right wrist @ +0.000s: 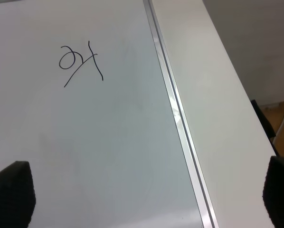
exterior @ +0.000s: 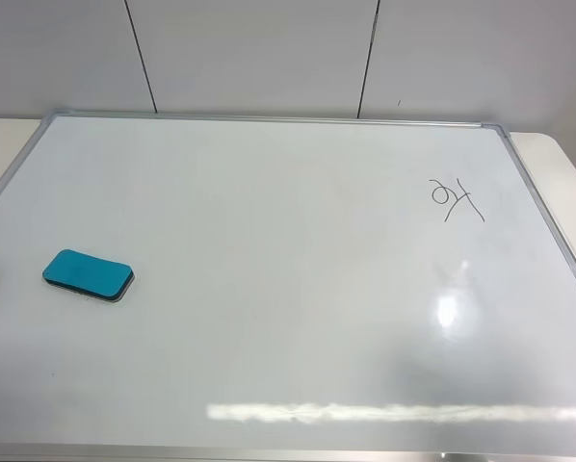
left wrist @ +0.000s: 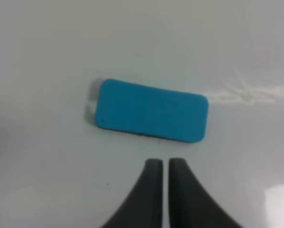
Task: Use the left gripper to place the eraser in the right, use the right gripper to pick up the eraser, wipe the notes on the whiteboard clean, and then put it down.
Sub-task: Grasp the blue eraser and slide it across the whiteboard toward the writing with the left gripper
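Teal-blue flat eraser pad (left wrist: 150, 117) sits free on glossy white whiteboard (exterior: 288, 289): step 1 pending. Black left gripper (left wrist: 165, 164) fingers nearly pressed together, empty; must spread first. Black right gripper (right wrist: 146, 190) fingers spread.

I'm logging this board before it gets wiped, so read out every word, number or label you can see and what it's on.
"24": the notes, a loose black handwritten scribble with a crossing stroke, on the whiteboard near its right edge.
The eraser: no print or label visible on its teal top.
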